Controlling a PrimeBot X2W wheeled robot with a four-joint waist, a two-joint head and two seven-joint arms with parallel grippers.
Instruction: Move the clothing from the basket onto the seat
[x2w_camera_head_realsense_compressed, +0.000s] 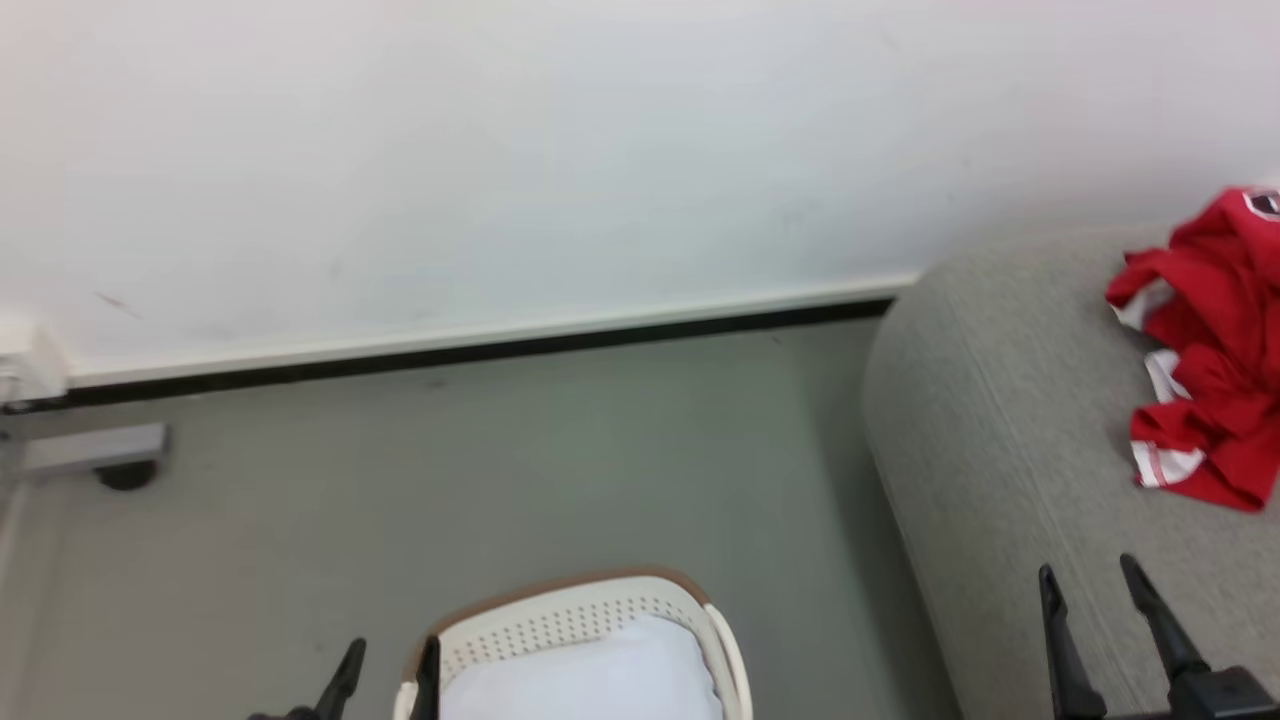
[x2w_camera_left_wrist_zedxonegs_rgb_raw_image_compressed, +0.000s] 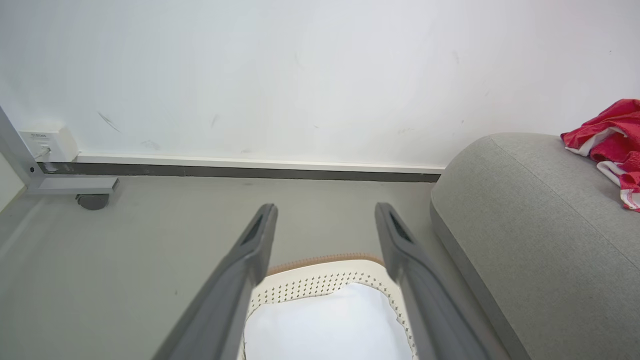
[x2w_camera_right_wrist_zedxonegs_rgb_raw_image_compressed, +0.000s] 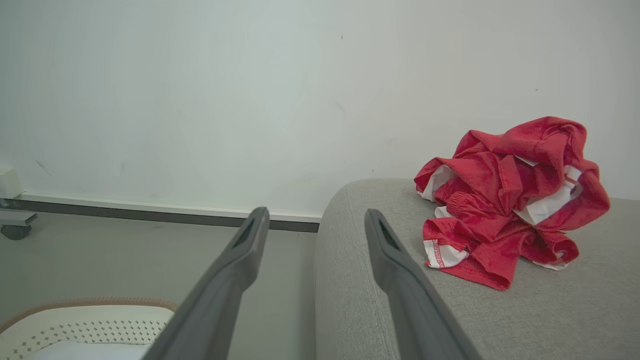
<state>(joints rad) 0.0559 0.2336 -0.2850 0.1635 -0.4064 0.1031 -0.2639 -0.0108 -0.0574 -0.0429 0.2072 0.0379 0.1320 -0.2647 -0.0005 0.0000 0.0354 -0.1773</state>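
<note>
Clothing (x2w_camera_head_realsense_compressed: 1210, 370): red heap with white trim, crumpled on the seat, well apart from the basket.
Seat (x2w_camera_head_realsense_compressed: 1000, 430): grey sofa; rounded arm stands near the basket.
Basket (x2w_camera_head_realsense_compressed: 570, 612): on the floor (x2w_camera_head_realsense_compressed: 500, 480); pale liner (x2w_camera_head_realsense_compressed: 590, 680) inside.
Left gripper (x2w_camera_head_realsense_compressed: 392, 655): fingers spread, empty, at the basket's left edge.
Right gripper (x2w_camera_head_realsense_compressed: 1087, 572): fingers spread, empty, over the seat, near the heap.
Wall (x2w_camera_head_realsense_compressed: 500, 150): white, dark baseboard.

Bright, even indoor light on the plain white wall (x2w_camera_head_realsense_compressed: 600, 150); soft shadow beside the grey fabric sofa (x2w_camera_head_realsense_compressed: 980, 420); head view slightly blurred.
</note>
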